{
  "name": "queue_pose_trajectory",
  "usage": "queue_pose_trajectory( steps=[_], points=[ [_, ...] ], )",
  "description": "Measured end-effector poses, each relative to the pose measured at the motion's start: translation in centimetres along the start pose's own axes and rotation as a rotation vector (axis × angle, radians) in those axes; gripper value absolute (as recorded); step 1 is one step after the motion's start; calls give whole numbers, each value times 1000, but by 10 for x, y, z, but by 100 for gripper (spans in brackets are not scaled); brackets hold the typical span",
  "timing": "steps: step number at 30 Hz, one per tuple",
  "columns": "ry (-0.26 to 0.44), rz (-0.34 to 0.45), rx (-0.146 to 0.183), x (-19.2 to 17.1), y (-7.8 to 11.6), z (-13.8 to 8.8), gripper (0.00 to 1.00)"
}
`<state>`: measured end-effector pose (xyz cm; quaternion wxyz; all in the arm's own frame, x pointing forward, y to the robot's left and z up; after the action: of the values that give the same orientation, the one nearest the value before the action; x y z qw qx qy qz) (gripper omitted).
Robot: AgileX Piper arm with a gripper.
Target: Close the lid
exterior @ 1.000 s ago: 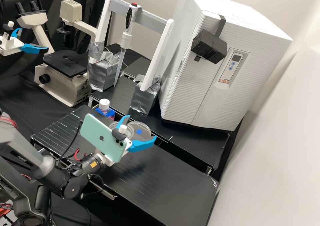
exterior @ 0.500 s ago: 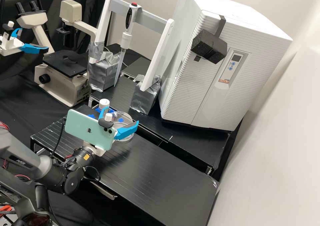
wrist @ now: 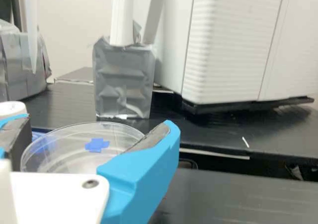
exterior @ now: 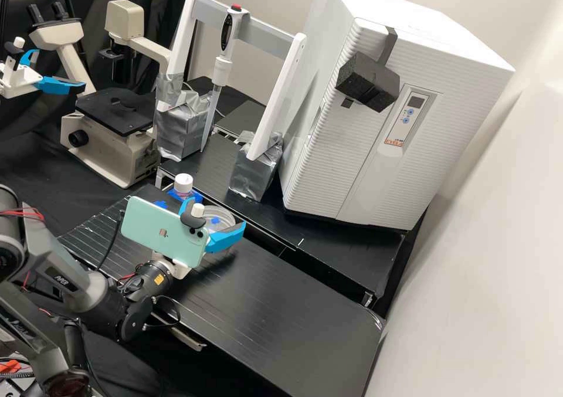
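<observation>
At the upper right of the high view, a big white box (exterior: pixel 446 145) with a black block (exterior: pixel 368 81) on its front. Across the lower middle, a long, flat black table (exterior: pixel 287 309). Up high, left of the middle, a tall white stand (exterior: pixel 274 98) with silver tape around its feet. At the upper left, a cream microscope (exterior: pixel 114 156) with a flat black top.

Just left of the middle, the gripper (exterior: pixel 217 212), closed on the clear round lid (wrist: pixel 69 159), with one blue finger on each side. In both views, lid in between the two fingers, near their tips, over the far edge of the table. Too hard to tell if touching anything below. Right beside the gripper, a pale green phone (exterior: pixel 155 230).

Just up and left of the lid, a little bottle with a white cap (exterior: pixel 183 183). Smallest of all, a bit of blue tape (wrist: pixel 97 144) on the lid.
</observation>
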<state>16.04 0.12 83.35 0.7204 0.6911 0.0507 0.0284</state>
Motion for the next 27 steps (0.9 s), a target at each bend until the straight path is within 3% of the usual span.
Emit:
queue_pose_trajectory(
  steps=[22, 27],
  points=[
    [-41, 23, 33, 3, 0, 9, 0],
    [-28, 11, 79, 0, 2, 8, 0]
  ],
)
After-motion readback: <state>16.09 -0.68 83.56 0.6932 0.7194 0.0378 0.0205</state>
